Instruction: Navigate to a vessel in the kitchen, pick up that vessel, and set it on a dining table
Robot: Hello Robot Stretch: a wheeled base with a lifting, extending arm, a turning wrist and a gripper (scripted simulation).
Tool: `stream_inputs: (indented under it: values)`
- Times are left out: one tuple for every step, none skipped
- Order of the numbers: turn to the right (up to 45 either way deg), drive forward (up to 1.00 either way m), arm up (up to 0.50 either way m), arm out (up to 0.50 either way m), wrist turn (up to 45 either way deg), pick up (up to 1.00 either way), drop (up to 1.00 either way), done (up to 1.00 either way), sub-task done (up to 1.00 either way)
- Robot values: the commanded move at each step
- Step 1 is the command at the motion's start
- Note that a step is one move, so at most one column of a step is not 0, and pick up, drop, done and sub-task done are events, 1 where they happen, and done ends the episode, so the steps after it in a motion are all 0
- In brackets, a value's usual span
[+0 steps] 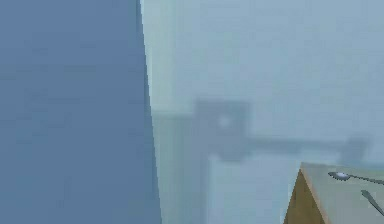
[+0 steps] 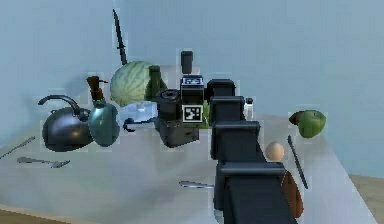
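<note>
"While the forward view is taking in a blue wall (image 1: 70, 110) meeting a pale wall (image 1: 280, 60), is it catching anything else?"

"A table (image 1: 318, 198) corner is poking in at its bottom right, with a spoon (image 1: 345, 177) lying on it. The arm side view is looking across a crowded tabletop (image 2: 130, 170)."

"What is sitting there?"

"A dark kettle (image 2: 63, 125) is standing toward the left. The teal vessel (image 2: 101, 125) is standing upright just beside it, on its right. Behind them a green melon (image 2: 130, 82) is resting near the wall with a dark bottle (image 2: 155, 82) beside it, and a knife (image 2: 119, 38) is standing on end against the wall. A plate (image 2: 140, 113) is lying right of the teal vessel. Far to the right a green apple (image 2: 312, 123) is sitting, with an egg (image 2: 274, 152) nearer."

"Any writing?"

"Two white squares (image 2: 190, 87) are showing black marks, but I am not making out letters."

"And the arm?"

"The arm (image 2: 245, 170) is rising as a dark bar from the bottom edge, just right of the middle, and reaching over the table toward the wall. The gripper (image 2: 165, 110) is sitting at its far end, left of the squares, near the plate and the teal vessel."

"Is the claw gripping anything?"

"I cannot tell. Things are standing on the table right behind it."
</note>
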Motion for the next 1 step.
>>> stream_inputs:
  values:
    - [0.0, 0.00, 0.00, 0.00, -45.0, 0.00, 0.00, 0.00, 0.00]
